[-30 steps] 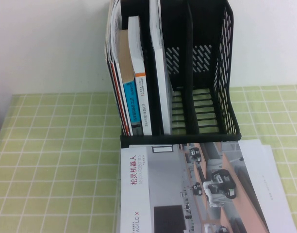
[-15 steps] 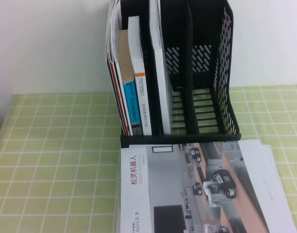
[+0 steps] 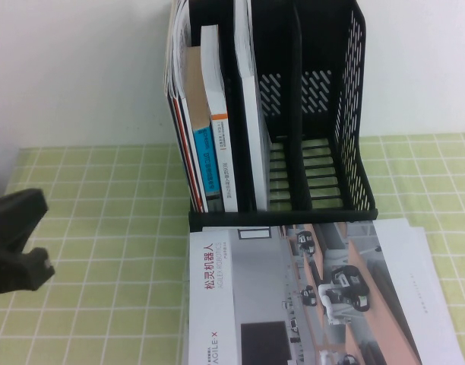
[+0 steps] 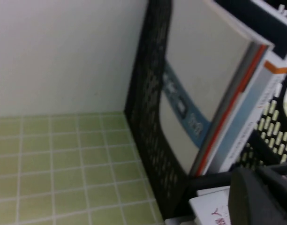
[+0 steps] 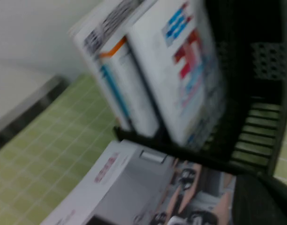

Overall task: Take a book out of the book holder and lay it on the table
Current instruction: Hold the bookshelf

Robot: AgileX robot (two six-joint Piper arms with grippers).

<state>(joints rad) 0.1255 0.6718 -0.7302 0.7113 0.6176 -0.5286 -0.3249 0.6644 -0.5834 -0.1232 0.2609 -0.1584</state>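
Left pincer: my matte black left gripper (image 3: 20, 239) hangs over the light-green grid-cloth table (image 3: 103, 251), prongs spread, empty.
Right pincer: my right gripper (image 5: 263, 201), a dark rounded bulk, shut on nothing.
Rack: tall black perforated plastic book holder (image 3: 354, 114), well to my left pincer's right.
Book: thin white glossy magazine with blue and red print (image 5: 190, 61), upright in its slot.
Flat: robot-photo magazine (image 3: 293, 296) before the rack.

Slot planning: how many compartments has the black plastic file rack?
3: left holds books, middle the white magazine, right empty. Left end effector over table's left; right end effector outside the high view.
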